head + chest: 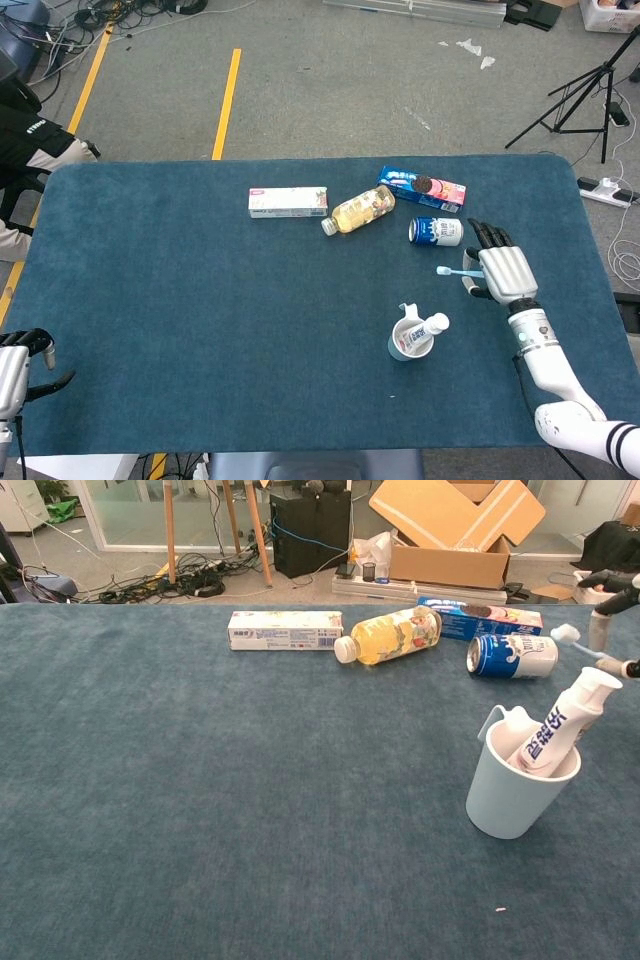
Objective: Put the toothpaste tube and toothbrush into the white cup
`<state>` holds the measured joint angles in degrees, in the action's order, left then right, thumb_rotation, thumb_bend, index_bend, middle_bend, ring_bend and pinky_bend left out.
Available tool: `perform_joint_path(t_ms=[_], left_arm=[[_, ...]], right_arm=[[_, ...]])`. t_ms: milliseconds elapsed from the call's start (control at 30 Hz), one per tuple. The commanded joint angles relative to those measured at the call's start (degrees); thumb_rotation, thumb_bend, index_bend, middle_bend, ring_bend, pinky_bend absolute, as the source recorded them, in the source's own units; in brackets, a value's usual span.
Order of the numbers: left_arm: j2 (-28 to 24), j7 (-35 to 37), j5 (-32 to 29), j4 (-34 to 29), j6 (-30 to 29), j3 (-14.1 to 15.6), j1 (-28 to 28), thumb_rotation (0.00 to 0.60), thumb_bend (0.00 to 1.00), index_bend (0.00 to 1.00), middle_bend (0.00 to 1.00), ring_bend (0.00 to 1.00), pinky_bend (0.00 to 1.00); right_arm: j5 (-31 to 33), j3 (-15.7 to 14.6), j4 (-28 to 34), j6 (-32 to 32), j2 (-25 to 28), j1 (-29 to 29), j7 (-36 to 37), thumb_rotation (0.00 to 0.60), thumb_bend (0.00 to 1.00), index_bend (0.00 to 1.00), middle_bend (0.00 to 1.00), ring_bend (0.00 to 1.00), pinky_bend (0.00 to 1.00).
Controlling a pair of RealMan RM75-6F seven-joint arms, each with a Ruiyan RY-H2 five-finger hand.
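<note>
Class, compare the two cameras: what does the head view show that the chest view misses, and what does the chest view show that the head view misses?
Only the head view shows the left hand at the table's near-left corner and the whole right hand. Only the chest view shows the cardboard box behind the table. Both show the toothbrush held up, and the toothpaste tube in the white cup.

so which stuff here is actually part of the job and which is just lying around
Part of the job:
white cup
toothpaste tube, standing tilted in the cup
toothbrush, held by the right hand above the table

Just lying about:
toothpaste box
yellow drink bottle, on its side
cookie pack
blue can, on its side
</note>
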<state>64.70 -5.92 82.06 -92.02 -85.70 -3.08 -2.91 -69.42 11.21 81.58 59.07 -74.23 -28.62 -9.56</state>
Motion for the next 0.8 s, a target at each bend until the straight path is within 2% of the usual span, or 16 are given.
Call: perform_joint_path(t_ms=[33,367,633,800], left_arm=[[0.06,-0.13,-0.02,0.04,0.02,0.01,-0.01,0.600,0.00,0.71,0.45,0.39,0.35],[0.13,-0.28,-0.10,0.03,-0.01,-0.03,-0.01,0.600,0.00,0.71,0.45,0.39,0.35],[0.10,-0.24,-0.08,-0.03,-0.14,-0.05,0.04,0.600,0.00,0.71,0.45,0.39,0.35],[0.00,-0.04,0.01,-0.12,-0.27,-0.05,0.10,0.600,0.00,0.71,0.45,0.39,0.35]], right_arm=[[-2.36,0.96,5.71,2.38,4.06,1.11,3.85,0.600,0.29,0.58,0.03,0.00,0.11],[-11.83,0.19,16.53,6.40,10.83,2.92,16.43,0.600,0.29,0.58,0.03,0.00,0.11],[-19.66,-1.25,17.63,9.51,10.95,2.73,27.14,0.600,0.29,0.58,0.04,0.00,0.11],[-22.25,-1.58,17.33,10.79,9.64,1.86,31.41,0.600,0.29,0.58,0.05,0.00,0.11]])
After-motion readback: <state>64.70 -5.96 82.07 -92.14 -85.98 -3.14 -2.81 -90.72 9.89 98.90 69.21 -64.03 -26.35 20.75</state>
